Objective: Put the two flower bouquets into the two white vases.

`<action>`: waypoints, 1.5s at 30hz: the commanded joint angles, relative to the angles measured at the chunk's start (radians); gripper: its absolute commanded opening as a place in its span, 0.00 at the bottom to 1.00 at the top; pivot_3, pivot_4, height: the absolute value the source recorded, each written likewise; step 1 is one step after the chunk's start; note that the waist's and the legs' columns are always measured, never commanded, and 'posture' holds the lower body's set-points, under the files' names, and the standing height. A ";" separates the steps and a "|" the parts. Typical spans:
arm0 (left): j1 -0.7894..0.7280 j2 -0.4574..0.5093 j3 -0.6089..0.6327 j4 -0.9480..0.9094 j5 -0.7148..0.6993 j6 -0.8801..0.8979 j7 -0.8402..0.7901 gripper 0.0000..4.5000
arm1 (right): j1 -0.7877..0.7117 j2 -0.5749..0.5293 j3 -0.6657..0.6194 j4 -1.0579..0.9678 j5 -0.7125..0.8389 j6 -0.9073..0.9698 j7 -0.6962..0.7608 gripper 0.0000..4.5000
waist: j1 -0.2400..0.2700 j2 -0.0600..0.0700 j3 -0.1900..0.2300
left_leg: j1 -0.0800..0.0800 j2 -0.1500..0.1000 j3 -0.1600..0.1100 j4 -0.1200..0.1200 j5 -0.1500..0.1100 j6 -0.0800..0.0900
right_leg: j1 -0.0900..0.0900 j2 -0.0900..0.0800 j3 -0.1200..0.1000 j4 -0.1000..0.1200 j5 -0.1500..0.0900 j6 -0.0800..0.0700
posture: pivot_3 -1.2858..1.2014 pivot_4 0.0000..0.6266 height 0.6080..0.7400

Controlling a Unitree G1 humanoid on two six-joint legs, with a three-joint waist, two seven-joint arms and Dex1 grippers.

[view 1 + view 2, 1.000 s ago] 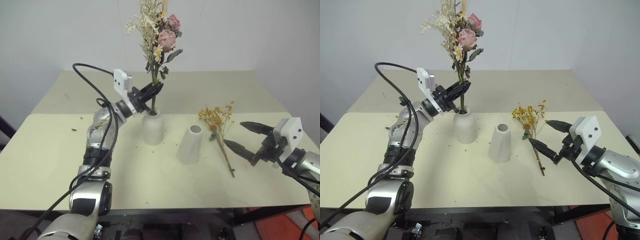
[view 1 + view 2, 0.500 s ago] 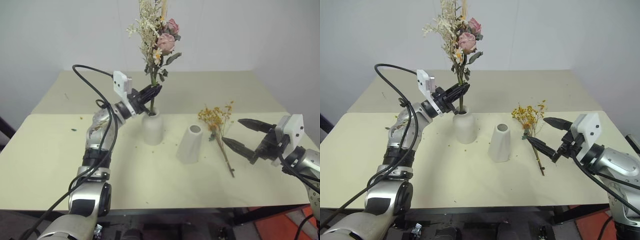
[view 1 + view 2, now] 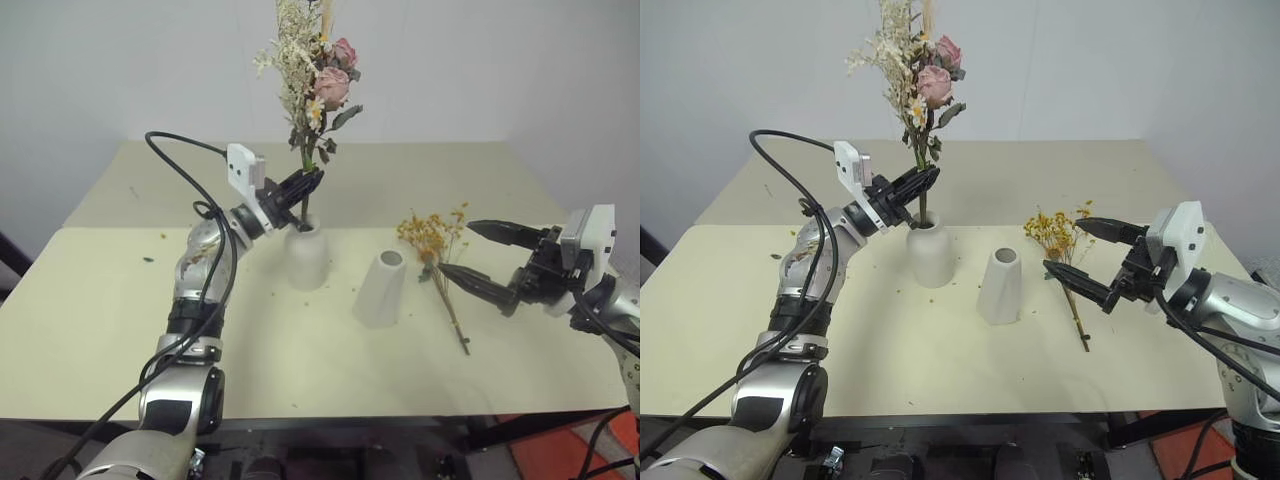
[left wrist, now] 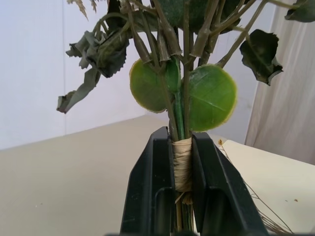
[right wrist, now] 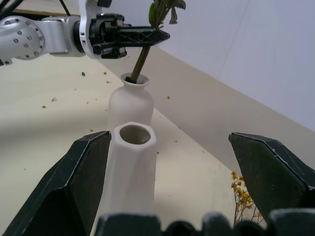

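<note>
Right gripper [image 3: 468,250] has risen, fingers wide apart, above the yellow bouquet [image 3: 437,255] lying lengthwise toward the robot on the table [image 3: 100,300]. Left gripper [image 3: 300,187] clamps the tall bouquet [image 3: 312,80] standing in the round vase [image 3: 307,255].

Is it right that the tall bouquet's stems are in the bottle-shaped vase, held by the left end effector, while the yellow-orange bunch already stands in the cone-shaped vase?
Not quite. The yellow-orange bunch lies flat on the table, beside the empty cone-shaped vase, as the left eye view shows. The rest holds: the tall bouquet has its stems in the bottle-shaped vase, gripped by the left end effector.
</note>
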 commanded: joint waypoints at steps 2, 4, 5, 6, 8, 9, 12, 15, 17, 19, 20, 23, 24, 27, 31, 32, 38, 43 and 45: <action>0.000 0.000 -0.004 -0.028 0.008 -0.025 0.002 0.04 | -0.038 -0.031 -0.006 0.006 0.024 0.015 0.022 1.00 | 0.000 0.000 0.000 | 0.000 0.000 0.000 0.000 0.000 0.000 | 0.000 0.000 0.000 0.000 0.000 0.000 | 0.52 0.24 1.00; 0.002 0.000 -0.005 -0.031 0.008 -0.023 0.002 0.04 | -0.043 -0.037 -0.003 0.013 0.022 0.017 0.032 1.00 | 0.001 0.000 0.000 | 0.000 0.000 0.000 0.000 0.000 0.000 | 0.000 0.000 0.000 0.000 0.000 0.000 | 0.52 0.24 1.00; 0.004 0.000 -0.005 -0.034 0.008 -0.023 0.002 0.04 | -0.046 -0.038 -0.002 0.016 0.021 0.017 0.035 1.00 | 0.001 0.000 0.000 | 0.000 0.000 0.000 0.000 0.000 0.000 | 0.000 0.000 0.000 0.000 0.000 0.000 | 0.52 0.24 1.00; 0.006 0.000 -0.005 -0.036 0.007 -0.021 0.003 0.04 | -0.049 -0.039 -0.002 0.020 0.021 0.017 0.038 1.00 | 0.001 0.000 0.000 | 0.000 0.000 0.000 0.000 0.000 0.000 | 0.000 0.000 0.000 0.000 0.000 0.000 | 0.52 0.24 1.00; 0.010 0.002 -0.005 -0.041 0.006 -0.018 0.001 0.04 | -0.052 -0.039 -0.002 0.023 0.020 0.017 0.041 1.00 | 0.001 0.000 0.000 | 0.000 0.000 0.000 0.000 0.000 0.000 | 0.000 0.000 0.000 0.000 0.000 0.000 | 0.52 0.24 1.00; 0.011 0.003 -0.005 -0.042 0.006 -0.018 0.001 0.04 | -0.053 -0.038 -0.002 0.024 0.019 0.017 0.043 1.00 | 0.001 0.000 0.000 | 0.000 0.000 0.000 0.000 0.000 0.000 | 0.000 0.000 0.000 0.000 0.000 0.000 | 0.52 0.24 1.00; 0.011 0.004 -0.006 -0.042 0.007 -0.017 0.003 0.04 | -0.055 -0.035 -0.002 0.025 0.019 0.015 0.046 1.00 | 0.001 0.000 0.000 | 0.000 0.000 0.000 0.000 0.000 0.000 | 0.000 0.000 0.000 0.000 0.000 0.000 | 0.52 0.24 1.00; 0.011 0.007 -0.006 -0.042 0.008 -0.012 0.004 0.04 | -0.056 -0.031 -0.001 0.026 0.018 0.011 0.048 1.00 | 0.001 0.000 0.000 | 0.000 0.000 0.000 0.000 0.000 0.000 | 0.000 0.000 0.000 0.000 0.000 0.000 | 0.52 0.24 1.00; 0.013 0.014 -0.010 -0.045 0.010 0.002 0.003 0.04 | -0.057 -0.029 0.000 0.027 0.018 0.009 0.049 1.00 | 0.001 0.000 0.000 | 0.000 0.000 0.000 0.000 0.000 0.000 | 0.000 0.000 0.000 0.000 0.000 0.000 | 0.52 0.24 1.00; 0.015 0.020 -0.013 -0.054 0.007 0.023 0.004 0.11 | -0.056 -0.029 -0.001 0.026 0.018 0.009 0.049 1.00 | 0.001 0.000 0.000 | 0.000 0.000 0.000 0.000 0.000 0.000 | 0.000 0.000 0.000 0.000 0.000 0.000 | 0.52 0.24 1.00; 0.022 0.028 -0.016 -0.073 0.002 0.038 -0.003 0.20 | -0.056 -0.029 -0.001 0.026 0.018 0.009 0.049 1.00 | 0.001 0.000 0.000 | 0.000 0.000 0.000 0.000 0.000 0.000 | 0.000 0.000 0.000 0.000 0.000 0.000 | 0.52 0.24 1.00; 0.046 0.049 -0.020 -0.141 -0.012 0.076 -0.012 0.40 | -0.058 -0.027 0.001 0.030 0.014 0.006 0.048 1.00 | -0.001 0.000 0.000 | 0.000 0.000 0.000 0.000 0.000 0.000 | 0.000 0.000 0.000 0.000 0.000 0.000 | 0.52 0.24 1.00; 0.054 0.055 -0.020 -0.159 -0.014 0.085 -0.010 0.47 | -0.059 -0.027 0.002 0.031 0.012 0.005 0.049 1.00 | -0.001 0.000 0.000 | 0.000 0.000 0.000 0.000 0.000 0.000 | 0.000 0.000 0.000 0.000 0.000 0.000 | 0.52 0.24 1.00; 0.088 0.081 -0.016 -0.234 -0.013 0.121 0.012 0.68 | -0.060 -0.028 0.002 0.034 0.012 0.005 0.049 1.00 | 0.000 0.000 0.000 | 0.000 0.000 0.000 0.000 0.000 0.000 | 0.000 0.000 0.000 0.000 0.000 0.000 | 0.52 0.24 1.00; 0.183 0.150 -0.003 -0.408 -0.046 0.206 0.016 0.96 | -0.059 -0.027 0.003 0.045 0.009 -0.002 0.055 1.00 | -0.003 0.000 0.000 | 0.000 0.000 0.000 0.000 0.000 0.000 | -0.001 0.000 0.000 0.000 0.000 0.000 | 0.52 0.24 1.00; 0.201 0.161 0.002 -0.444 -0.058 0.224 0.018 0.99 | -0.059 -0.028 0.002 0.049 0.008 -0.004 0.056 1.00 | -0.001 0.000 0.000 | 0.000 0.000 0.000 0.000 0.000 0.000 | -0.001 0.000 0.000 0.000 0.000 0.000 | 0.52 0.24 1.00; 0.297 0.241 0.022 -0.593 -0.106 0.309 0.018 0.99 | -0.068 -0.027 0.011 0.066 0.000 -0.010 0.058 1.00 | 0.002 0.000 0.000 | 0.000 0.000 0.000 0.000 0.000 0.000 | 0.000 0.000 0.000 0.000 0.000 0.000 | 0.52 0.24 1.00; 0.371 0.325 0.058 -0.671 -0.154 0.370 -0.005 0.99 | -0.056 -0.041 0.011 0.073 -0.015 0.004 0.047 1.00 | -0.001 0.000 0.000 | 0.000 0.001 0.000 0.000 0.000 0.000 | 0.000 0.000 0.000 0.000 0.000 0.000 | 0.52 0.24 1.00; 0.401 0.379 0.074 -0.706 -0.182 0.392 -0.041 0.99 | -0.046 -0.063 0.017 0.077 -0.039 0.024 0.038 1.00 | -0.003 0.000 0.000 | 0.000 0.001 0.000 0.000 0.000 0.000 | -0.001 0.000 0.000 0.001 0.000 0.000 | 0.52 0.24 1.00</action>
